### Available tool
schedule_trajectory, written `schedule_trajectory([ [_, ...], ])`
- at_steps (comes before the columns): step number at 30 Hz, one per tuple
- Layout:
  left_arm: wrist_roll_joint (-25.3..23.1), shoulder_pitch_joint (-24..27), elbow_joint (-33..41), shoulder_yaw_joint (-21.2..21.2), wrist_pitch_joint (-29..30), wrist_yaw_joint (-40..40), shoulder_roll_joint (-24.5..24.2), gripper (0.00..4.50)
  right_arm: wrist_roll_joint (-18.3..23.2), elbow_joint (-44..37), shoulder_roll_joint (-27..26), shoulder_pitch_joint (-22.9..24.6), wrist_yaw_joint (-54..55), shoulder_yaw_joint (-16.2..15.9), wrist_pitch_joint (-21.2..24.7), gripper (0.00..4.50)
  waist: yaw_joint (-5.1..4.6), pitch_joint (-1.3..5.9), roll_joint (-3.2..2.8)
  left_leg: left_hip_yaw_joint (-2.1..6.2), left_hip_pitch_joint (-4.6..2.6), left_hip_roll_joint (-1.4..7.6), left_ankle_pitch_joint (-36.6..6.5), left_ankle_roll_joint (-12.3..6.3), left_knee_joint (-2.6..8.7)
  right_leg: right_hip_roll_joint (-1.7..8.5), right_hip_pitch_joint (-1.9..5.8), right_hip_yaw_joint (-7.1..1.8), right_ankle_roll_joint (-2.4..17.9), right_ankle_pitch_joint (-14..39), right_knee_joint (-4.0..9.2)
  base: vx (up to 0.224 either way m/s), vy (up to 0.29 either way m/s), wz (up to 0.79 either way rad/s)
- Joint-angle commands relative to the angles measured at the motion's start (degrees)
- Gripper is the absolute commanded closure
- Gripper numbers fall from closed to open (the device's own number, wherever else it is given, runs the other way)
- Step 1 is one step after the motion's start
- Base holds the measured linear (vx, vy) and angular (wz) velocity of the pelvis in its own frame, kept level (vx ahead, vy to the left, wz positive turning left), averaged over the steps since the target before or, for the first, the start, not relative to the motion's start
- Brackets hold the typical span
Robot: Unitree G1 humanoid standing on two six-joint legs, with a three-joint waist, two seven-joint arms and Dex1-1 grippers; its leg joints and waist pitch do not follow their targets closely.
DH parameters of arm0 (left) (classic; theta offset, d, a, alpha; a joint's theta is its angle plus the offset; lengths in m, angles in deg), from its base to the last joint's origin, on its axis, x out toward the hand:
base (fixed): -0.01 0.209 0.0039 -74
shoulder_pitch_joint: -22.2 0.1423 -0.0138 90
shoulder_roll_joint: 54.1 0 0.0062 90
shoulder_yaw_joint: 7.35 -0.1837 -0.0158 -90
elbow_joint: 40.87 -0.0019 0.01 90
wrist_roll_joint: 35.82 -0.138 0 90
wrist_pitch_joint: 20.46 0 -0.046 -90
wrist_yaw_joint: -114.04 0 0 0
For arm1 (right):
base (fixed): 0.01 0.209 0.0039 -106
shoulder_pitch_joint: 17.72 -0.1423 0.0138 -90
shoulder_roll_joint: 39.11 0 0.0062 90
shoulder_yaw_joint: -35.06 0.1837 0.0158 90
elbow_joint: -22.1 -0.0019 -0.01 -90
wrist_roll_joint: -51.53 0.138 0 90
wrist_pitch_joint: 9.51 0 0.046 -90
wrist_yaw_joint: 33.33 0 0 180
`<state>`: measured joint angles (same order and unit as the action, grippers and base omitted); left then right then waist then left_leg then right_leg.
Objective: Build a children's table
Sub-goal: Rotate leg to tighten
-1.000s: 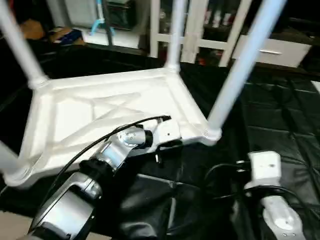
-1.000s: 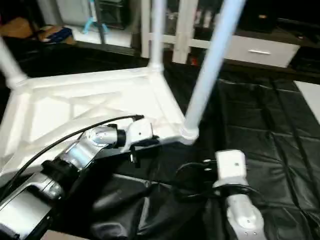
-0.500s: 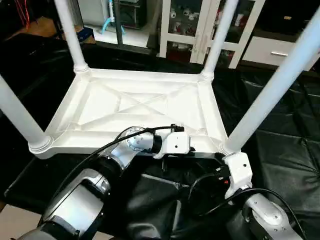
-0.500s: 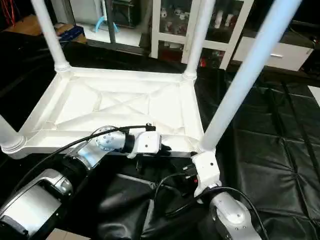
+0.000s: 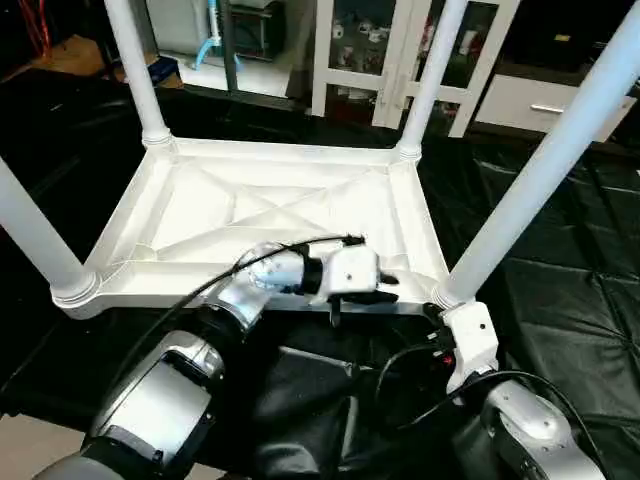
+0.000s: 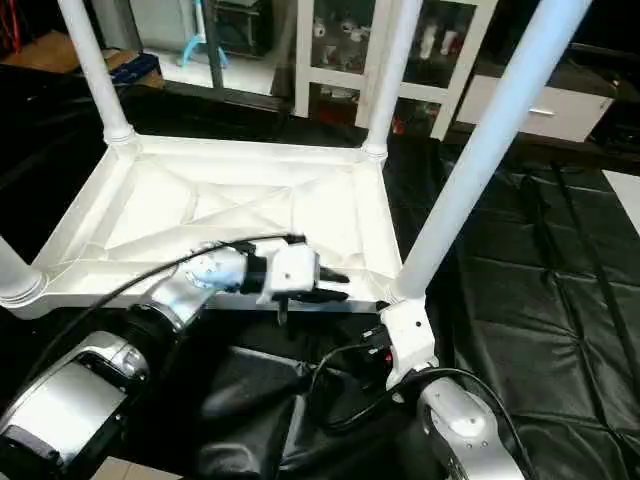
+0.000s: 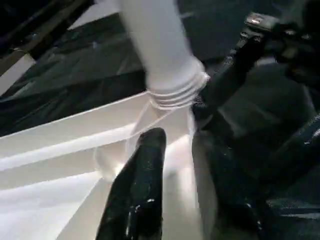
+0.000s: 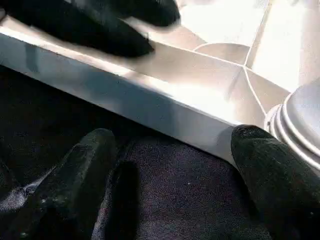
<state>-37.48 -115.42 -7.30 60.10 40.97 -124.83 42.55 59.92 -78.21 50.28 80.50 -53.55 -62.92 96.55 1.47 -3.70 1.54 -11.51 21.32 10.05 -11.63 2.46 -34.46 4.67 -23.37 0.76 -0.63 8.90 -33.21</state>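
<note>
Legs (image 5: 560, 150) are all in the upside-down tabletop (image 5: 270, 215) on the black sheet, so it looks like flip time: left hand (image 5: 385, 288) at the near rim, grip unclear, right hand (image 8: 170, 165) gaping empty below the 5 o'clock corner socket (image 5: 445, 295).

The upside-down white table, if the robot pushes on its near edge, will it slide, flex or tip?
The table top is thin ribbed plastic, so it is probably light and fairly stiff. Lying flat on the black sheet, it would likely slide, perhaps bunching the sheet. With four legs standing up, it looks top-heavy if lifted by one edge.
</note>
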Motion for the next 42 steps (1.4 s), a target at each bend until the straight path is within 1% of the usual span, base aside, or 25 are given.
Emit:
schedule_trajectory([
  [1,2.88,-1.32,3.16,2.58,6.04,-0.98,-0.9,3.08,-0.69,1.0,0.2,-0.79,-0.26,-0.25,0.26,0.43,-0.13,3.62,0.6,1.32,-0.96,3.01,-14.91,-2.64,4.78,3.22,1.84,-1.49,12.67,14.15,3.34,0.0,0.0,0.0],
  [2,3.57,-1.17,4.49,3.39,9.07,-1.03,-1.36,3.08,-0.7,0.71,0.34,-0.83,-0.63,-0.47,0.17,0.43,-0.1,3.63,0.53,1.33,-0.96,3.02,-14.46,-2.51,4.76,3.25,1.93,-1.47,13.06,13.8,3.17,0.0,0.0,0.0],
  [3,4.73,-0.91,8.14,5.29,18.51,0.28,-3.01,3.04,-0.01,-0.23,0.55,-0.88,-1.7,-0.72,0.45,0.43,-0.06,3.67,0.47,1.3,-0.99,3.0,-14.17,-2.51,4.72,3.2,1.94,-1.45,13.17,13.45,3.09,0.0,0.0,0.0],
  [4,5.33,-0.51,10.29,6.09,22.47,0.71,-4.07,2.87,0.23,-0.59,0.65,-0.97,-2.15,-0.86,0.49,0.43,-0.07,3.61,0.42,1.34,-0.94,3.0,-13.47,-2.61,4.65,3.19,1.93,-1.44,13.59,12.78,2.94,0.0,0.0,0.0],
  [6,6.26,0.32,13.52,7.24,27.76,0.95,-5.51,2.75,0.34,-0.76,0.71,-1.13,-2.62,-1.09,0.25,0.43,-0.1,3.56,0.43,1.32,-0.9,2.9,-13.46,-2.44,4.63,3.15,1.97,-1.43,13.32,13.91,2.99,0.0,0.0,0.0],
  [7,7.47,1.68,17.55,7.74,33.06,0.34,-6.83,2.75,0.4,-0.87,0.7,-1.29,-2.75,-1.11,0.19,0.43,-0.08,3.6,0.36,1.32,-0.94,2.9,-13.22,-2.38,4.61,3.14,1.96,-1.45,13.3,13.92,2.97,0.0,0.0,0.0],
  [8,8.35,3.17,21.37,7.95,36.74,-0.64,-8.23,2.75,0.36,-0.9,0.6,-1.45,-2.71,-1.15,0.11,0.43,0.05,3.54,-0.03,1.34,-1.02,3.06,-12.07,-2.09,4.71,3.1,1.98,-1.47,13.83,12.33,2.69,0.0,0.0,0.0],
  [9,8.35,3.17,21.37,7.95,36.74,-0.64,-8.23,2.75,0.36,-0.9,0.6,-1.45,-2.71,-1.15,0.11,0.43,0.0,3.53,0.0,1.33,-0.9,3.04,-11.69,-2.21,4.72,3.0,2.01,-1.46,13.97,11.63,2.65,0.0,0.0,0.0],
  [10,10.44,7.6,31.68,8.34,44.59,-2.43,-12.56,2.75,-0.2,-0.73,0.41,-2.2,-2.43,-1.25,-1.06,0.43,0.06,3.69,-0.13,1.44,-0.97,3.2,-11.39,-1.85,4.79,3.1,2.27,-1.43,14.27,10.3,2.33,0.0,0.0,0.0],
  [11,10.56,7.86,32.27,8.36,45.01,-2.53,-12.81,2.75,-0.23,-0.71,0.4,-2.25,-2.41,-1.25,-1.13,0.43,-0.14,3.63,-0.15,1.49,-0.71,3.22,-10.82,-1.81,4.92,3.07,2.39,-1.42,14.52,9.42,2.1,0.0,0.0,0.0],
  [12,10.3,10.81,37.91,8.43,48.03,-3.42,-16.06,2.75,-0.6,-0.48,0.09,-2.97,-2.03,-1.28,-1.81,0.43,-0.31,3.45,-0.46,1.31,-0.78,2.93,-11.35,-1.95,4.93,2.6,1.99,-1.34,14.17,10.11,2.47,0.0,0.0,0.0],
  [13,10.27,11.08,38.39,8.44,48.31,-3.5,-16.37,2.75,-0.62,-0.46,0.05,-3.05,-1.99,-1.27,-1.86,0.43,-0.32,3.72,-0.51,1.41,-1.1,3.13,-11.76,-1.51,4.86,2.85,2.1,-1.35,14.32,9.74,2.26,0.0,0.0,0.0],
  [14,9.56,15.86,46.32,8.85,53.09,-4.67,-21.59,2.75,-0.54,-0.03,-0.79,-4.64,-1.51,-1.08,-2.24,0.43,-0.72,3.64,-0.71,1.64,-0.97,3.28,-12.84,-0.75,5.21,2.93,2.21,-1.37,13.84,10.79,2.12,0.0,0.0,0.0],
  [15,9.56,15.86,46.32,8.85,53.09,-4.67,-21.59,2.75,-0.54,-0.03,-0.79,-4.64,-1.51,-1.08,-2.24,0.43,-1.22,3.32,-0.56,1.6,-0.58,3.1,-13.22,-0.69,5.42,2.64,2.09,-1.41,13.44,11.75,2.39,0.0,0.0,0.0],
  [17,10.55,19.44,52.22,9.63,57.8,-5.23,-25.28,2.75,-0.56,0.35,-1.31,-6.37,-1.52,-1.38,-1.96,0.43,-1.05,3.18,-0.84,1.41,-1.55,3.02,-16.54,0.77,5.29,2.53,1.23,-1.54,12.52,15.42,2.91,0.0,0.0,0.0],
  [19,11.98,21.72,56.51,10.32,62.09,-5.26,-27.49,2.75,-1.01,0.85,-1.44,-8.26,-1.9,-1.94,-1.77,0.43,-1.24,3.05,-0.77,1.55,-1.07,2.91,-16.65,1.23,5.57,2.4,1.54,-1.48,12.08,15.98,2.74,0.0,0.0,0.0],
  [20,12.77,22.87,58.7,10.72,64.22,-5.22,-28.55,2.75,-1.43,1.07,-1.5,-9.24,-2.08,-2.37,-1.72,0.43,-1.12,3.02,-0.93,1.42,-1.6,2.94,-17.45,1.76,5.45,2.33,1.08,-1.57,11.89,16.32,2.82,0.0,0.0,0.0],
  [21,13.15,23.9,60.2,11.17,66.06,-4.95,-29.42,2.75,-1.79,1.24,-1.54,-10.64,-2.53,-2.98,-1.48,0.43,-1.0,3.1,-0.6,1.48,-1.38,2.85,-17.15,1.94,5.41,2.39,1.31,-1.53,11.77,16.45,2.5,0.0,0.0,0.0],
  [22,13.21,24.65,61.77,11.39,68.17,-4.41,-30.19,2.75,-2.12,1.32,-1.4,-11.71,-3.01,-3.54,-1.33,0.43,-1.05,3.01,-0.67,1.48,-1.3,2.78,-17.35,2.15,5.46,2.26,1.19,-1.56,11.18,17.28,2.59,0.0,0.0,0.0],
  [24,12.55,25.22,62.73,11.48,69.67,-3.6,-30.77,2.75,-2.41,1.39,-1.17,-12.64,-3.54,-4.09,-1.07,0.43,-0.75,2.98,-0.76,1.28,-1.74,2.63,-17.82,2.25,5.27,2.18,0.73,-1.71,10.46,18.39,3.0,0.0,0.0,0.0],
  [27,11.66,26.38,64.93,11.65,72.76,-2.05,-31.79,2.75,-4.94,2.39,0.1,-14.94,-4.0,-5.6,-0.42,0.43,-0.64,3.07,-0.55,1.55,-1.12,2.57,-16.27,2.65,5.45,2.19,1.37,-1.6,9.97,17.57,2.58,0.0,0.0,0.0],
  [29,7.83,27.56,65.77,10.68,74.7,-0.21,-34.03,2.75,-9.59,5.94,2.8,-18.76,-5.14,-8.26,0.68,0.43,-0.78,3.14,-0.65,1.55,-1.22,2.5,-15.88,2.73,5.31,2.09,1.29,-1.56,9.84,17.34,2.61,0.0,0.0,0.0],
  [32,5.33,28.18,65.66,9.85,75.14,0.58,-35.54,2.75,-11.3,8.08,3.8,-20.54,-5.69,-9.14,0.15,0.43,-1.03,3.29,-0.68,1.53,-1.2,2.3,-15.51,2.41,5.02,2.2,1.34,-1.73,9.47,17.85,2.76,0.0,0.0,0.0],
  [37,3.89,31.82,69.24,7.88,80.07,1.61,-41.61,2.75,-14.92,16.22,5.08,-26.42,-4.15,-9.43,-2.72,0.43,-1.24,3.7,-0.66,1.42,-0.91,2.3,-11.09,1.52,4.65,2.08,1.79,-1.54,12.12,11.2,1.84,0.0,0.0,0.0],
  [42,3.68,33.85,70.84,7.07,81.28,2.32,-43.66,2.75,-15.04,18.98,4.54,-28.5,-2.53,-8.5,-2.75,0.43,-0.87,3.69,-0.62,1.11,-1.34,2.28,-10.71,1.28,4.46,1.82,1.54,-1.53,12.69,10.38,1.82,0.0,0.0,0.0],
])
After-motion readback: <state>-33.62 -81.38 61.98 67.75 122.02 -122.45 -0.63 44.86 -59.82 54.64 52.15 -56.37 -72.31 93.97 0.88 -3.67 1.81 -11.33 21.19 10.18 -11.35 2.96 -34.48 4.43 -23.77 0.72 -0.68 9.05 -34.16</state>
